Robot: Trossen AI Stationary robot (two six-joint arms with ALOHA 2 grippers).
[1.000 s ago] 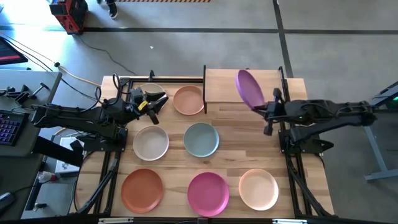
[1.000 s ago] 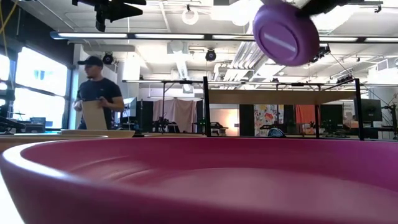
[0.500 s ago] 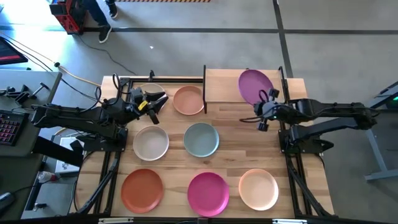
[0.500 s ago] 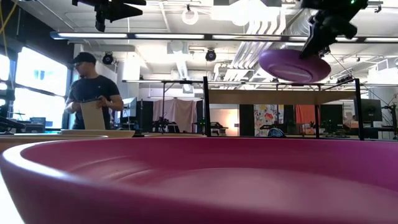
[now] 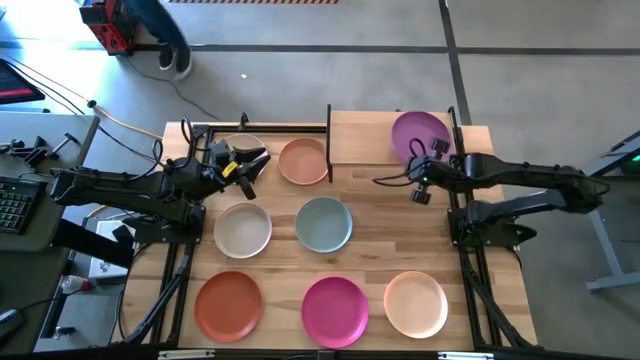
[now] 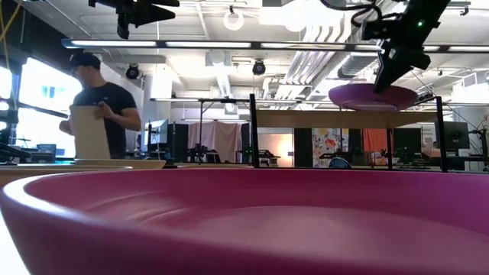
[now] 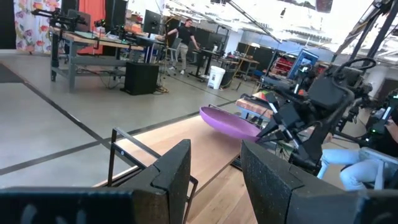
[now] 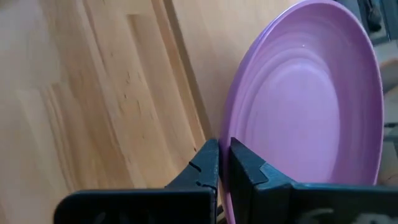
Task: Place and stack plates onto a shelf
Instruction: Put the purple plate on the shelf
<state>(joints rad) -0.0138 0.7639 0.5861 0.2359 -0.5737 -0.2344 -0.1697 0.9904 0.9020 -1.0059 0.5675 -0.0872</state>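
A purple plate [image 5: 418, 133] hangs nearly level just above the right part of the light-wood shelf [image 5: 362, 138], with my right gripper [image 5: 429, 160] shut on it. In the low view the plate [image 6: 373, 97] sits close over the shelf board [image 6: 321, 119]; whether they touch I cannot tell. Several more plates lie flat on the tabletop: peach [image 5: 303, 161], cream [image 5: 243, 229], grey-teal [image 5: 323, 224], rust-orange [image 5: 228, 305], magenta [image 5: 335, 309] and pale pink [image 5: 415, 304]. My left gripper [image 5: 256, 161] waits open above the table's far left and points level. My right gripper pinches the purple plate's rim [image 8: 226, 142] between its two fingers, on the side toward the table's near edge. One finger [image 8: 252, 169] lies on the plate's inner face and the other on its outer side. The fingers slant down toward the shelf. The plate is held almost level.
Black metal uprights [image 5: 329, 140] stand at the shelf's corners. A pale plate [image 5: 240, 143] lies partly hidden under my left gripper. The magenta plate's rim [image 6: 229, 183] fills the low view's lower half. A person [image 6: 99, 99] carries a board in the room behind.
My right gripper has moved down and toward the shelf, tipping its fingers downward. The purple plate, which stood steeply on edge high over the shelf, has swung round to nearly level and come down close over the shelf's right part.
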